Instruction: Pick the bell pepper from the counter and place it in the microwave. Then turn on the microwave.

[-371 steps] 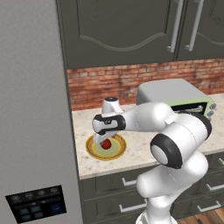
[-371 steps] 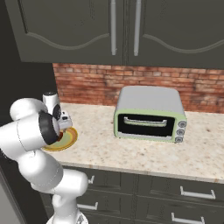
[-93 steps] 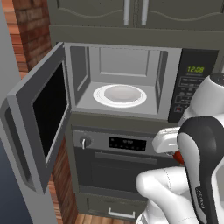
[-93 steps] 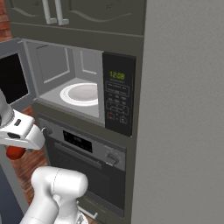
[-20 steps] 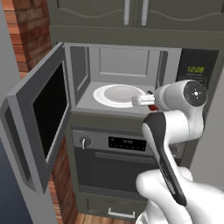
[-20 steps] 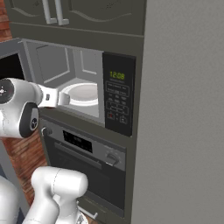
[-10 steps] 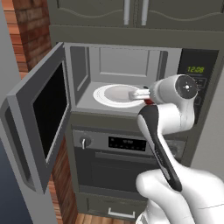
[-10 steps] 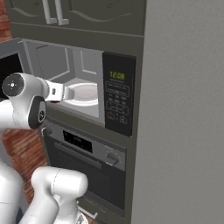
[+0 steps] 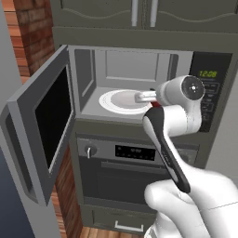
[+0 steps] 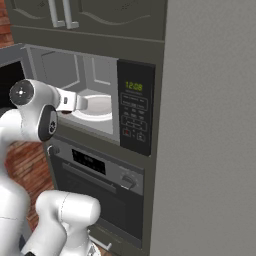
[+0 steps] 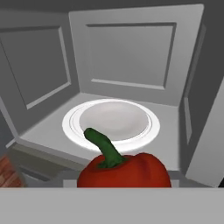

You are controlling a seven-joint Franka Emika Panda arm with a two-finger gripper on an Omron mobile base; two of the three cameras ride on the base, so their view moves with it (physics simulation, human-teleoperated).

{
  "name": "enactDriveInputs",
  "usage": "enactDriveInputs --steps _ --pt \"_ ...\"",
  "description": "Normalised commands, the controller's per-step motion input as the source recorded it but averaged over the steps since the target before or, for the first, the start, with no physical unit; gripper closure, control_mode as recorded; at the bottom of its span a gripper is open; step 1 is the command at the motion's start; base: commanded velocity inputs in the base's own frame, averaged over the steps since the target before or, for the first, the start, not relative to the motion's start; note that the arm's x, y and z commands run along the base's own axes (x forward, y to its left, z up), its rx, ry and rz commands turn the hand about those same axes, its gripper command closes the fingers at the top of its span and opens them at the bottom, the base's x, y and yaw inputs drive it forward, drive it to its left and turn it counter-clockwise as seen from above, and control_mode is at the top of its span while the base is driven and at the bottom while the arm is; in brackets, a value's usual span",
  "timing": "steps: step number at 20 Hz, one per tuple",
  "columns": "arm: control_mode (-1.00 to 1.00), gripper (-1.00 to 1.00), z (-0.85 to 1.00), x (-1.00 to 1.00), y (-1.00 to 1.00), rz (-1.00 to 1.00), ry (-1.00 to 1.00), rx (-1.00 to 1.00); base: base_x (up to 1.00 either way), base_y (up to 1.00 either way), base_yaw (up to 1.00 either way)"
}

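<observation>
The glossy red bell pepper (image 11: pixel 124 170) with its curved green stem is sitting low in the hand view, right in front of the camera, at the mouth of the open microwave. In the left base view a sliver of red is showing just under the wrist, at the cavity's front edge. The gripper (image 9: pixel 139 96) is reaching sideways into the opening; its fingertips are hidden behind the pepper in the hand view, so I cannot tell for certain how the jaws are standing, though the pepper is riding close against the hand as if grasped.

The built-in silver-grey microwave (image 9: pixel 132 65) is standing with its dark-glass door (image 9: pixel 44 128) swung wide to the left. The white round plate (image 11: pixel 110 120) is lying on the cavity floor, beyond the pepper and apart from it. On the black keypad panel (image 10: pixel 135 107) green digits are glowing "12:08"; the button lettering beneath is too small to read.

Below, the knobbed oven (image 9: pixel 135 174) is showing a small dark display, illegible. Red brick wall (image 9: pixel 35 35) is flanking the left side
</observation>
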Motion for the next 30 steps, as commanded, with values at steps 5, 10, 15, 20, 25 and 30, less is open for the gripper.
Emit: enactDriveInputs --steps 5,10,15,20,25,30 --pt "-1.00 1.00 -0.04 0.24 0.00 0.00 -0.01 0.00 0.00 0.00 0.00" --pt "-1.00 1.00 -0.15 0.29 0.00 0.00 0.00 0.00 0.00 0.00 0.00" --pt "-1.00 1.00 -0.16 0.30 0.00 0.00 0.00 0.00 0.00 0.00 0.00" --pt "-1.00 1.00 -0.11 0.31 0.00 0.00 0.00 0.00 0.00 0.00 0.00" --pt "-1.00 1.00 -0.10 0.21 0.00 0.00 0.00 0.00 0.00 0.00 0.00" --pt "-1.00 1.00 -0.17 0.16 0.00 0.00 0.00 0.00 0.00 0.00 0.00"
